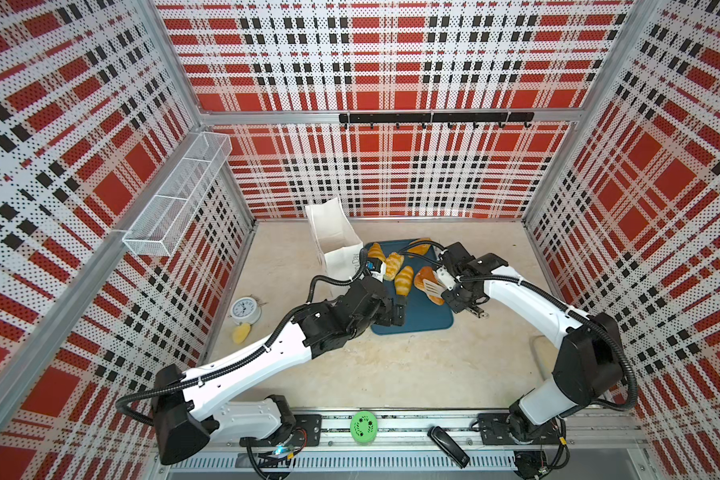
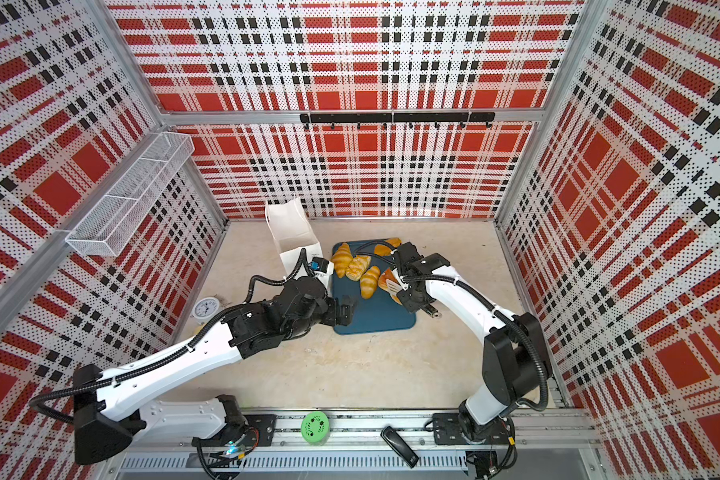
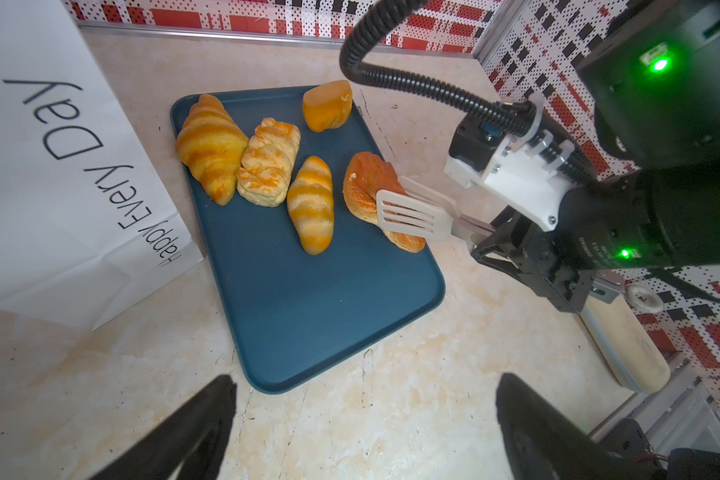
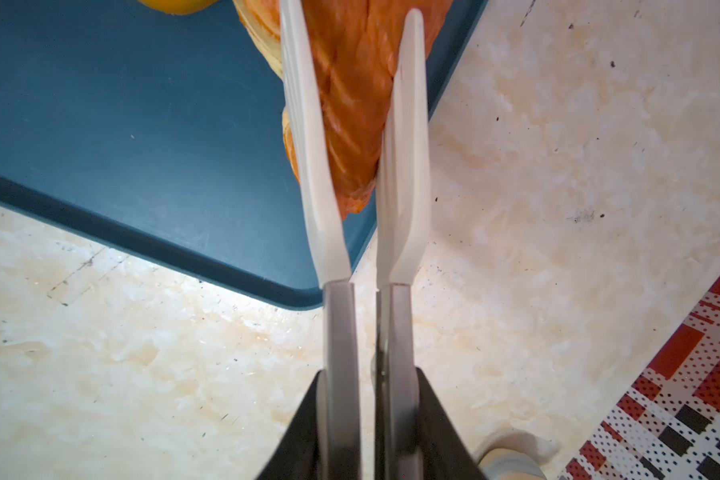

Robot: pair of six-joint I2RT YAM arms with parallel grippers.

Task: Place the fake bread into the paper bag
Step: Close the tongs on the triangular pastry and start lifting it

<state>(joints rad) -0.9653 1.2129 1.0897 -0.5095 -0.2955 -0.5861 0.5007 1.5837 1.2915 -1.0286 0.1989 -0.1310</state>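
Fingers, right gripper [image 4: 369, 372]: clamped on the steel arms of our white slotted plastic tongs [image 3: 412, 214], so they're squeezing those, not bread directly.
Fingers, left gripper [image 3: 364, 380]: spread wide, nothing in them, hanging by the near end of the flat dark-teal plastic tray [image 3: 308, 311].
Bread: reddish-brown triangular toy pastry [image 3: 366, 187] sits between the tong blades, just ahead of the right fingers; four golden toy loaves [image 3: 310, 203] lie beyond it.
Bag: tall white lettered paper bag [image 3: 59, 187] stands just beside the tray, ahead of the left fingers.
Handling: we reckon it's light, squishy and a bit slick against smooth blades, so pinch the thick middle gently, not the pointed tip.
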